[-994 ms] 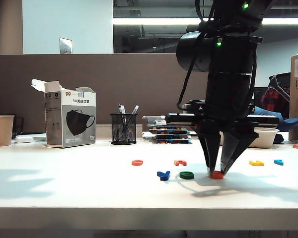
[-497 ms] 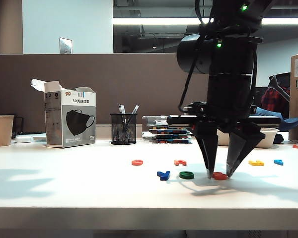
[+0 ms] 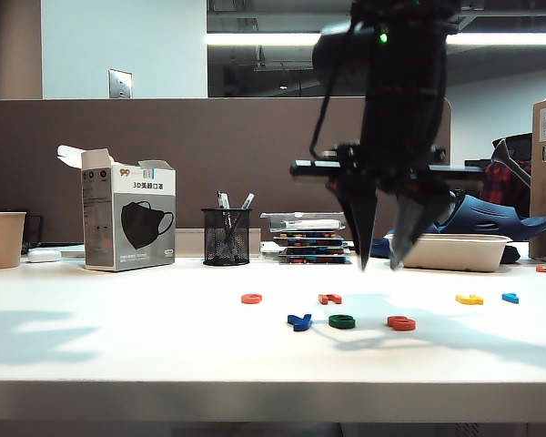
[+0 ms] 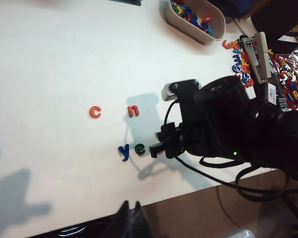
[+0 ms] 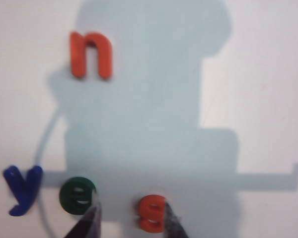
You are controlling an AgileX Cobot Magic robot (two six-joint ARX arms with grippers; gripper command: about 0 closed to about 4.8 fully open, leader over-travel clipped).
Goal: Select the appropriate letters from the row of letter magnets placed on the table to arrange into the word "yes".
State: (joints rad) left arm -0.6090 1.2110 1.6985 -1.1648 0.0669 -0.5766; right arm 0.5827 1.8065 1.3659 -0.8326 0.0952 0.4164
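Observation:
On the white table (image 3: 164, 346) a dark blue y (image 3: 299, 321), a green e (image 3: 342, 321) and an orange-red s (image 3: 401, 322) lie side by side near the front. My right gripper (image 3: 379, 264) hangs open above them, holding nothing. In the right wrist view the y (image 5: 22, 188), e (image 5: 77, 195) and s (image 5: 151, 212) lie flat, the s under the gap of the right gripper (image 5: 130, 223). The left gripper (image 4: 130, 204) is shut and empty over the table's front edge, well off the y (image 4: 124, 151) and e (image 4: 139, 148). It is out of the exterior view.
Behind the word lie an orange-red c (image 3: 251, 298) and n (image 3: 329, 298); a yellow magnet (image 3: 469, 299) and a light blue one (image 3: 510, 297) lie to the right. Along the back stand a mask box (image 3: 127, 218), a pen cup (image 3: 227, 237), a paper cup (image 3: 2, 238) and a white tub (image 3: 455, 250).
The right gripper opened off the orange-red s, left it lying beside the green e, and rose well above the table. The magnets have not shifted since.

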